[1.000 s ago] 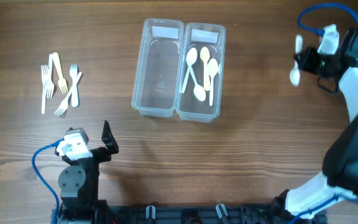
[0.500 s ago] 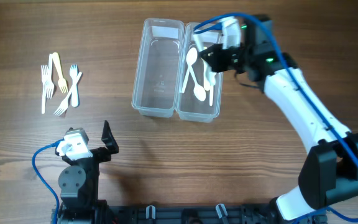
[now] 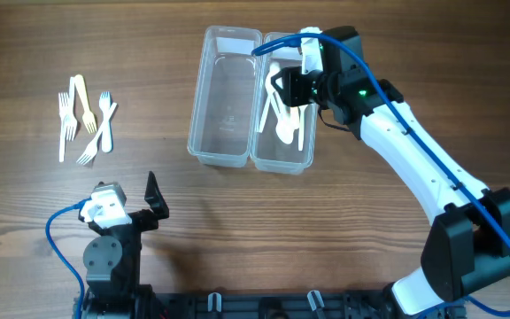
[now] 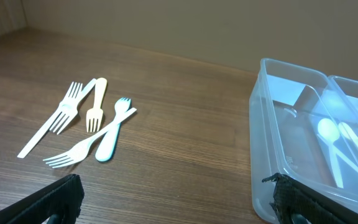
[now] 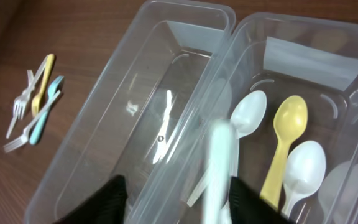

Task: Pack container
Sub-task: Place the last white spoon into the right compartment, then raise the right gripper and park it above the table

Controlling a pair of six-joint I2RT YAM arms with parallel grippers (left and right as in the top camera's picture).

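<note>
Two clear containers stand side by side. The left one (image 3: 224, 115) (image 5: 148, 106) (image 4: 272, 137) is empty. The right one (image 3: 282, 166) (image 5: 303, 56) holds several spoons (image 3: 283, 133), among them a yellow one (image 5: 289, 121) and white ones (image 5: 250, 115). My right gripper (image 3: 289, 89) (image 5: 179, 199) hovers over the right container's left wall, jaws wide apart. A blurred white spoon (image 5: 219, 162) hangs loose between them, close to the right finger. My left gripper (image 3: 138, 208) (image 4: 176, 199) stands open and empty near the table's front edge.
Several plastic forks (image 3: 87, 120) (image 4: 86, 121) (image 5: 33, 112) lie in a loose pile at the far left of the wooden table, white, yellow and light blue. The left arm's base (image 3: 109, 257) sits at the front edge.
My right arm swung from the far right of the table to above the right container, carrying a white spoon. Its jaws have parted and the spoon is loose. The left arm has not moved.
</note>
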